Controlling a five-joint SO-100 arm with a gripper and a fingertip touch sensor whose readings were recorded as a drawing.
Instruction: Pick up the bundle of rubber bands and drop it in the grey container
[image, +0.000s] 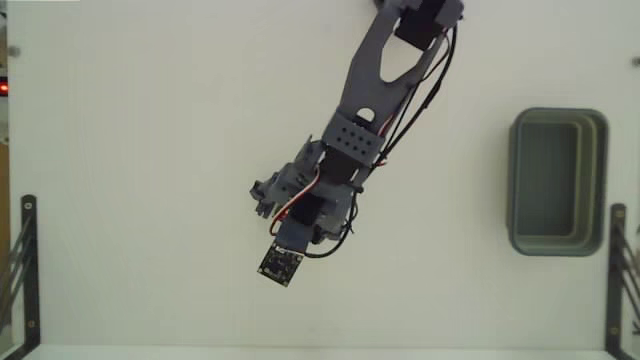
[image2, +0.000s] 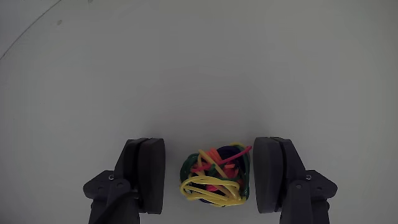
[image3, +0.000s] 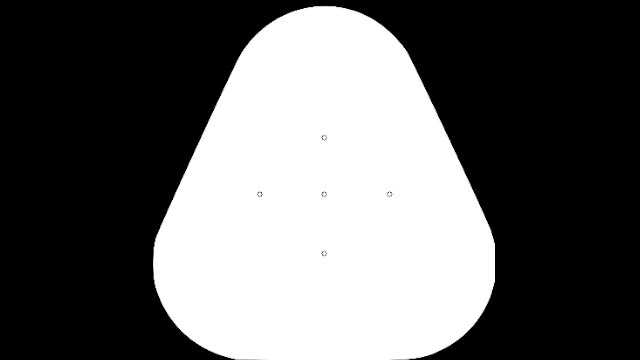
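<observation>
Spread wide, our claw sits low in the wrist view with the bundle of rubber bands lying between its two dark fingers. We see a sliver of pale worktop between the clump and the finger on the left of the frame; the finger on the right stands just beside the clump, and we cannot tell whether it touches. The clump is a knot of yellow, red, orange and dark green loops resting on the worktop at the lower middle of that frame.

From the fixed view we look down on the arm reaching from the top edge toward the middle of the frame, with a small black square circuit board at its lower end. We cannot make out the bundle there; the arm covers it. Our grey container stands at the right side of the frame, well apart from the arm, its darker hollow facing up. Black metal brackets stand at the lower left and lower right edges.
</observation>
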